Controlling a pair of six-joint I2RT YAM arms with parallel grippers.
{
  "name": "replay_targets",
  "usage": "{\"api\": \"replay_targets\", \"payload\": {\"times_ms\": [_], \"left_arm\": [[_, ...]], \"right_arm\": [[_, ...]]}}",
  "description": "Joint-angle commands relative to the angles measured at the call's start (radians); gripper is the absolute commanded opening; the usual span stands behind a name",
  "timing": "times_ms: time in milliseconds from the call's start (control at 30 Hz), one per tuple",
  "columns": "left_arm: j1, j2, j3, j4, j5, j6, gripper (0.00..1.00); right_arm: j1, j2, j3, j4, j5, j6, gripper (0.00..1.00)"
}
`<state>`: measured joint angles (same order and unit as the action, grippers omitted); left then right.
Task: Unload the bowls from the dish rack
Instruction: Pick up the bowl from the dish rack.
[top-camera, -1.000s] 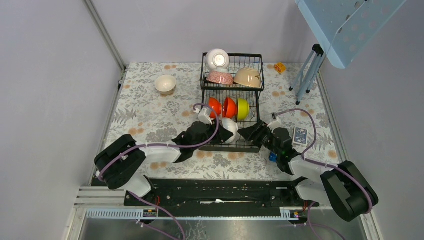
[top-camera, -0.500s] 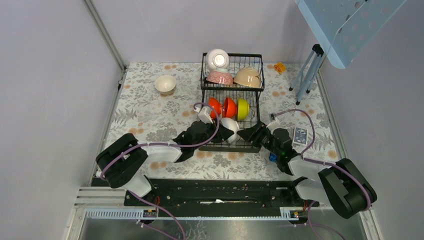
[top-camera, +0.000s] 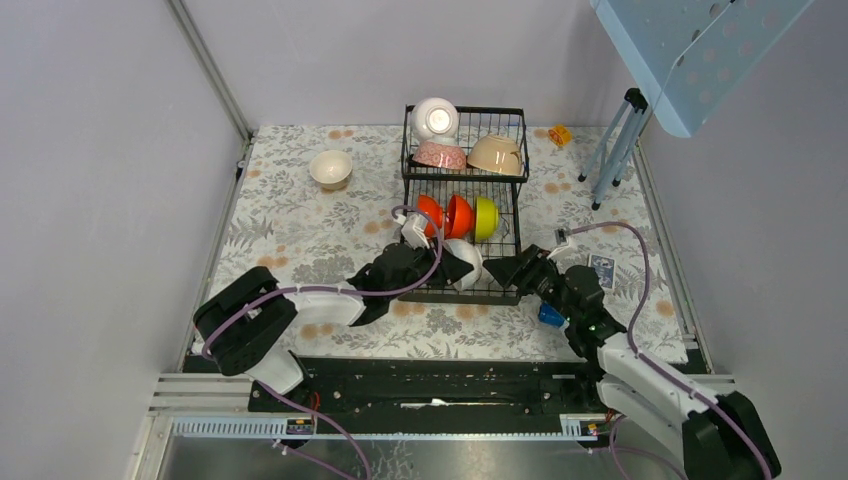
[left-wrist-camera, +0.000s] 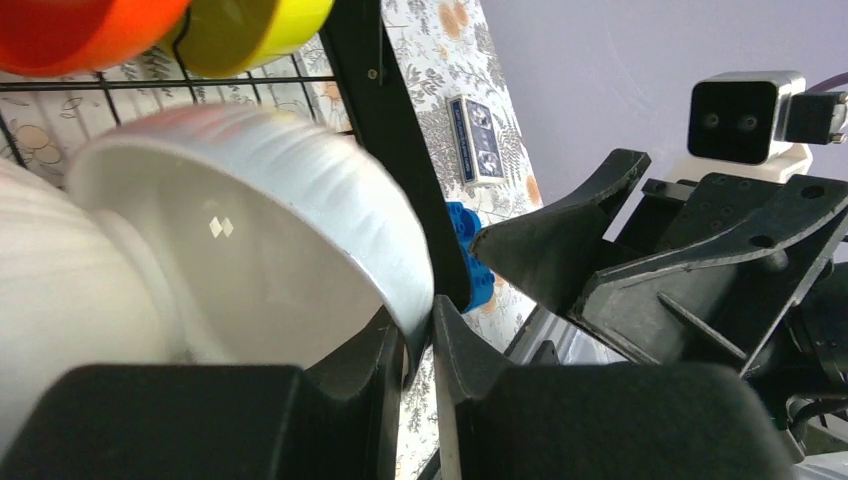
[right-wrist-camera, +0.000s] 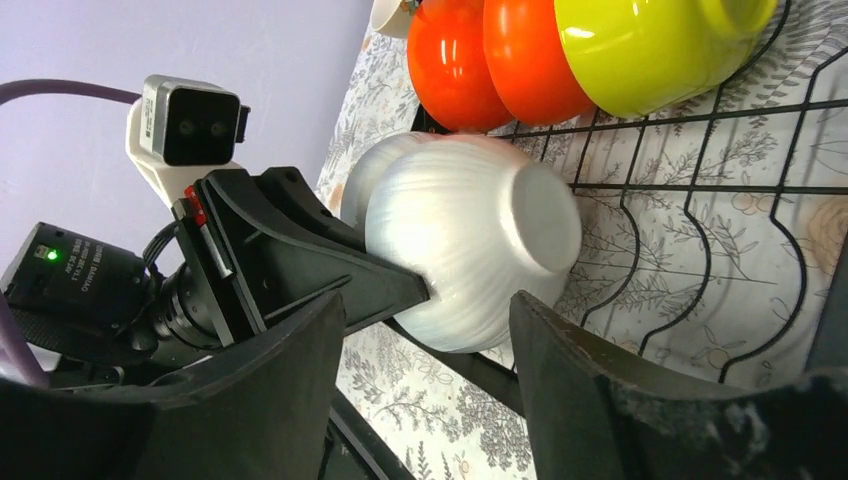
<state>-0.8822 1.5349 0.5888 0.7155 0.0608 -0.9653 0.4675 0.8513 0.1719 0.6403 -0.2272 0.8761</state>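
Note:
The black wire dish rack (top-camera: 464, 110) stands mid-table. Its upper basket holds a white bowl (top-camera: 435, 118), a pink-patterned bowl (top-camera: 440, 155) and a beige bowl (top-camera: 495, 155). On edge in the lower tray stand two orange-red bowls (top-camera: 430, 213) (right-wrist-camera: 530, 60) and a yellow-green bowl (top-camera: 485, 217). At the tray's front, my left gripper (left-wrist-camera: 420, 325) is shut on the rim of a ribbed white bowl (left-wrist-camera: 250, 250) (right-wrist-camera: 470, 250), tilted on its side. Another white bowl (left-wrist-camera: 50, 300) lies behind it. My right gripper (right-wrist-camera: 430, 340) stands open just right of the held bowl, its fingers apart from it.
A cream bowl (top-camera: 330, 168) sits on the floral cloth left of the rack. A blue block (top-camera: 549, 315) and a card deck (top-camera: 600, 268) lie right of the rack's front corner. A small yellow object (top-camera: 559, 134) and tripod legs (top-camera: 615, 150) stand at back right.
My left gripper has closed on the white bowl's rim and tipped the bowl a little to the right. The right arm has swung outward at its base, and its jaws stand slightly wider.

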Motion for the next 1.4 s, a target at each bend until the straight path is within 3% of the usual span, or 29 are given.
{"api": "replay_targets", "payload": {"times_ms": [0, 400, 967, 1367], "left_arm": [[-0.005, -0.028, 0.026, 0.111, 0.038, 0.041, 0.0], [-0.006, -0.028, 0.037, 0.118, 0.067, 0.076, 0.0], [-0.002, 0.014, 0.066, 0.27, 0.182, -0.006, 0.0], [0.026, 0.087, 0.063, 0.488, 0.257, -0.168, 0.0]], "right_arm": [[-0.008, -0.128, 0.007, -0.177, 0.046, -0.077, 0.7], [-0.007, -0.333, 0.024, -0.398, 0.069, -0.128, 0.74], [-0.007, -0.431, 0.032, -0.431, 0.017, -0.145, 0.75], [-0.007, -0.588, 0.05, -0.443, -0.063, -0.15, 0.78]]}}
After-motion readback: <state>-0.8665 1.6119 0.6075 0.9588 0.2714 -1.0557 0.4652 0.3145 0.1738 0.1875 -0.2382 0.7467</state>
